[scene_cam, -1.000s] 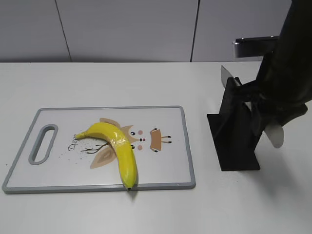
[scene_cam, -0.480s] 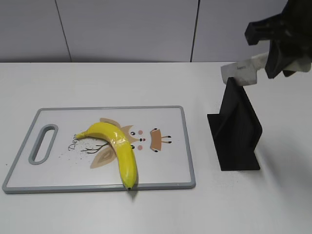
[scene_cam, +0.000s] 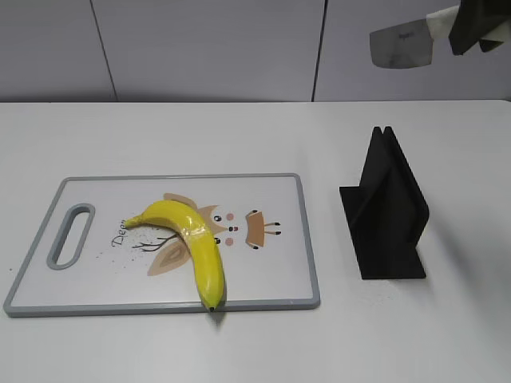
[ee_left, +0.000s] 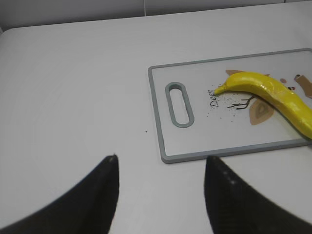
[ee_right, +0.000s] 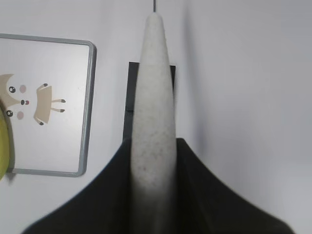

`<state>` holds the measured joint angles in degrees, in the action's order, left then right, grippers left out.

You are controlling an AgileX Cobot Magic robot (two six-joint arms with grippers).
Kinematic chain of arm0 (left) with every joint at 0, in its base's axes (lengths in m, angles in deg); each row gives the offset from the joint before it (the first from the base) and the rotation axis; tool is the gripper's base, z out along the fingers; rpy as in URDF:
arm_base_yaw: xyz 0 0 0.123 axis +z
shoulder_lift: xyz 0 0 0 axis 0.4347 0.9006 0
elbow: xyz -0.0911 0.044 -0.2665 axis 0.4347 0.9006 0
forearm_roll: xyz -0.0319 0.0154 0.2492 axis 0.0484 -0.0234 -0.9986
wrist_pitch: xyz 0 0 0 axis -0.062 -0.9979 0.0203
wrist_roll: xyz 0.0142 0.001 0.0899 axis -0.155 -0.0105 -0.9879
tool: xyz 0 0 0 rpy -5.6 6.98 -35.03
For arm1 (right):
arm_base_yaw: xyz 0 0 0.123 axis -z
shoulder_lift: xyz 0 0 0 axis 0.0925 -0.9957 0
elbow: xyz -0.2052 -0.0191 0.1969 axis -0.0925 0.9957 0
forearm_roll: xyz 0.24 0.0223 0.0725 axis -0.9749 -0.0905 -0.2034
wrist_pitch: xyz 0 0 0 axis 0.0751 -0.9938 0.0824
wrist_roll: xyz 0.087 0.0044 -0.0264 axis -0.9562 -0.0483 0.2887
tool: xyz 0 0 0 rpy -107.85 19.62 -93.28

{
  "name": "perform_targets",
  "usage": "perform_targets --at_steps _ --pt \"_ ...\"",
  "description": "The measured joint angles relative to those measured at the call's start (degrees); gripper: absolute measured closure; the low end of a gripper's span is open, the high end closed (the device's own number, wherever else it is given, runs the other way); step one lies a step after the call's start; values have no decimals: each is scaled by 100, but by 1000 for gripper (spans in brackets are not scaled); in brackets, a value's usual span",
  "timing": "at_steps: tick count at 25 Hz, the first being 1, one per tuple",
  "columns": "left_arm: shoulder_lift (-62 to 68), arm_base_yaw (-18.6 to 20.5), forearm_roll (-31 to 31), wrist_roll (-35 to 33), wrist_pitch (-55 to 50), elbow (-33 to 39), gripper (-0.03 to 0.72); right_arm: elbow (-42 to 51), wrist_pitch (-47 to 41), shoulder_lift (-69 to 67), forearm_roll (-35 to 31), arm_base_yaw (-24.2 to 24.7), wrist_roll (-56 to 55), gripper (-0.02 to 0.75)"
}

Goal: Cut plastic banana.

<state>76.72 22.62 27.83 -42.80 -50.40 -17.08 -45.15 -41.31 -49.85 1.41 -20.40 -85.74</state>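
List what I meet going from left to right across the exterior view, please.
Cutting board with the plastic banana on it → black knife stand → knife held high by the right gripper.

table: cutting board, black stand.

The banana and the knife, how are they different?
The plastic banana is bright yellow and bent, while the knife has a flat, grey, shiny blade with a pale handle. The plastic banana lies on the cutting board, untouched; the knife hangs high in the air, held by the right gripper, above the black knife stand. The plastic banana is whole, not yet cut. Neither touches the open left gripper.
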Motion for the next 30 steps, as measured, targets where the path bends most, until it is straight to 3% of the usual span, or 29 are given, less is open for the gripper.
perform_targets --at_steps 8,14,20,25,30 --pt "449 0 0 0 540 -162 146 -7 987 0 -199 0 605 544" --pt "1998 0 50 -101 2025 -511 146 -7 1470 -287 -922 0 2649 544" --pt "3828 0 848 -1975 2303 -1463 146 374 1863 -693 -2016 0 4646 544" --pt "5364 -7 1663 -3583 1470 -2714 146 748 2010 -936 -3074 15 6418 544" --pt "6620 -569 2011 -4931 654 -3799 146 786 1585 -1203 -4316 114 8641 544"
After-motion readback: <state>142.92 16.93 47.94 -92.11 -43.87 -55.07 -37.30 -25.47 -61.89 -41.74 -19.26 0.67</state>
